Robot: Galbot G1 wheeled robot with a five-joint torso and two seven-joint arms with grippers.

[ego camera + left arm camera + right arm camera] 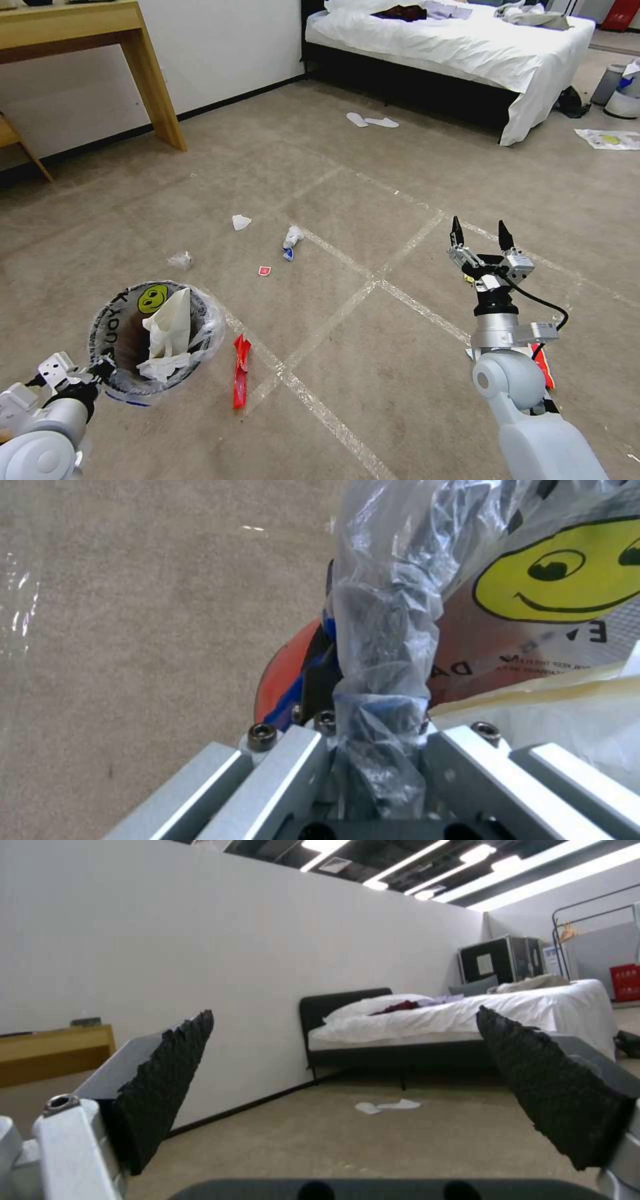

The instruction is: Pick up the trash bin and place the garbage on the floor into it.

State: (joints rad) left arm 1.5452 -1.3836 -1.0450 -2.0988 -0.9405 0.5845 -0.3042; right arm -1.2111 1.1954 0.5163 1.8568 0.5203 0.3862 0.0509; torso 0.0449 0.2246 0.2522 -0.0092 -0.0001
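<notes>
Clamping the rim of the trash bin (155,337), the left gripper (100,371) holds it low at the robot's left. The right gripper (481,238) hovers with fingers apart above the floor (373,200), where a red wrapper (240,371) lies beside the bin.

Trash bin (127,333) at left — garbage (241,371) on floor (373,220) just right.
</notes>
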